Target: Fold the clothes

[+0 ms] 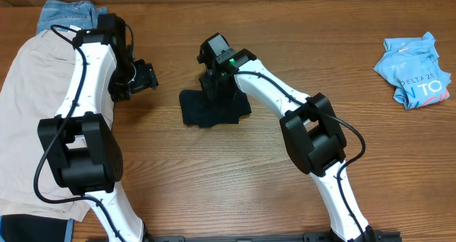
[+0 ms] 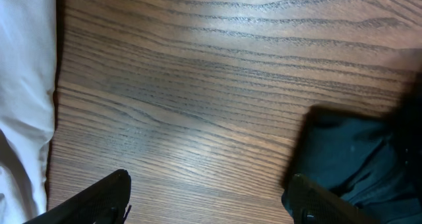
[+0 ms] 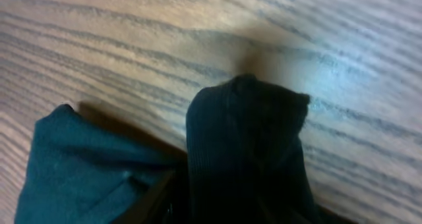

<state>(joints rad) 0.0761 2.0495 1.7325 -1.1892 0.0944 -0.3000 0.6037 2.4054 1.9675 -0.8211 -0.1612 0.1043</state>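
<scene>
Black cloth: a black folded garment lies as a small, roughly square bundle on the brown wood-grain table, a little left of centre in the overhead view.
Its shape: in the right wrist view one part of it stands up in a bunched ridge, while a flatter, dark-teal-looking part spreads to the lower left of that frame.
Right pincer: the right pincer sits at the garment's upper edge, pointing down into the cloth; fabric fills the lower part of its own camera view, so I cannot tell whether the jaws are gripping or clear of it.
Left pincer: the left pincer is over bare wood just left of the garment, jaws spread wide and holding nothing; its right fingertip is beside the garment's edge.
Beige shorts: the pale beige shorts are spread along the left edge of the overhead frame, partly under the left arm.
Blue denim: a faded blue denim piece is in the upper left corner, touching the shorts.
Printed tee: a crumpled light-blue printed tee lies at the right edge, well apart from the rest.
</scene>
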